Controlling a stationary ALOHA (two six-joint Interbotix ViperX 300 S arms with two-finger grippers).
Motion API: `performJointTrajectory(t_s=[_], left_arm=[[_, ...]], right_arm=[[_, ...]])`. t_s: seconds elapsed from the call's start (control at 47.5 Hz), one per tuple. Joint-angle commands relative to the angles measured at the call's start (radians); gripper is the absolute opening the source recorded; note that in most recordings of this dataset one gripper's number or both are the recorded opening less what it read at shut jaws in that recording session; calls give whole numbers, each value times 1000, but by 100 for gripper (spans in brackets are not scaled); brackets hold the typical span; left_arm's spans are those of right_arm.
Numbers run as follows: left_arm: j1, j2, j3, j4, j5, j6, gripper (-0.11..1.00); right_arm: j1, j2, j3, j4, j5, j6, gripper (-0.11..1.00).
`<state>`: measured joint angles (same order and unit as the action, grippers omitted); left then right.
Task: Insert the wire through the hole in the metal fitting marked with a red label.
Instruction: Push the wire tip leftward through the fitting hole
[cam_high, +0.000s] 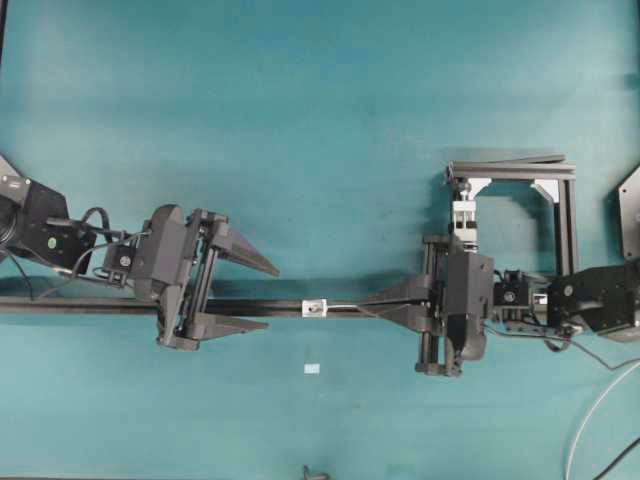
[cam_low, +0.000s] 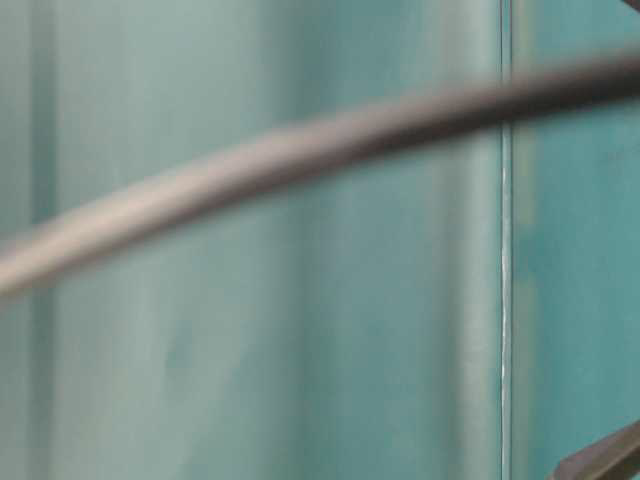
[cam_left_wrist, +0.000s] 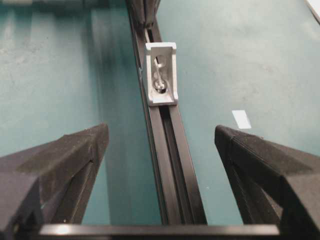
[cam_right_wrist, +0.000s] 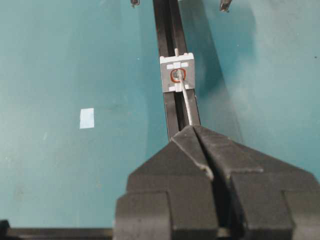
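Observation:
The metal fitting is a small silvery-white block on the black rail. In the right wrist view the fitting shows its hole ringed in red. The thin wire runs from my right gripper into that hole, and its tip pokes out on the far side. The right gripper is shut on the wire just right of the fitting. In the left wrist view the fitting shows the wire end inside it. My left gripper is open, astride the rail, also seen overhead.
A black frame with a white clamp block stands at the back right. A small white tape patch lies on the teal table in front of the rail. A pale grey cable lies at the front right corner. The table-level view is blurred.

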<state>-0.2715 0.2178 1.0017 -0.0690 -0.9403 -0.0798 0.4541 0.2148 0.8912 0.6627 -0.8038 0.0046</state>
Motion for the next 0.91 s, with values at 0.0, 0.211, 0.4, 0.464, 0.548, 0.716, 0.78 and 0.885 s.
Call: performJointTrajectory(t_s=[0.0,0.211,0.4,0.464,0.548,0.716,0.78,0.885], left_arm=[[5,-20,-17,3,-5,0,59],[6,-20,-18,2,-5,0,59],[6,-20,-21,2,-5,-2,58],[6,-20,-25,2,-2,-3,58],[6,-18,-34,3,11,-5,58],[12,-20,-57,3,66,-5,58],[14,-18,-64,2,86,-5,58],[17,-20,-69,2,100,-6,58]], right_arm=[[-5,-12,-20,-3,-12,2,-1],[-12,-6,-35,-6,-12,-11,-1],[-14,-5,-54,-5,-8,-43,-1],[-15,-2,-58,-6,-6,-49,-1],[-18,3,-66,-5,-6,-51,-1],[-23,12,-75,-5,-6,-52,-1],[-23,15,-78,-6,-5,-55,-1],[-28,18,-83,-6,-5,-55,-1]])
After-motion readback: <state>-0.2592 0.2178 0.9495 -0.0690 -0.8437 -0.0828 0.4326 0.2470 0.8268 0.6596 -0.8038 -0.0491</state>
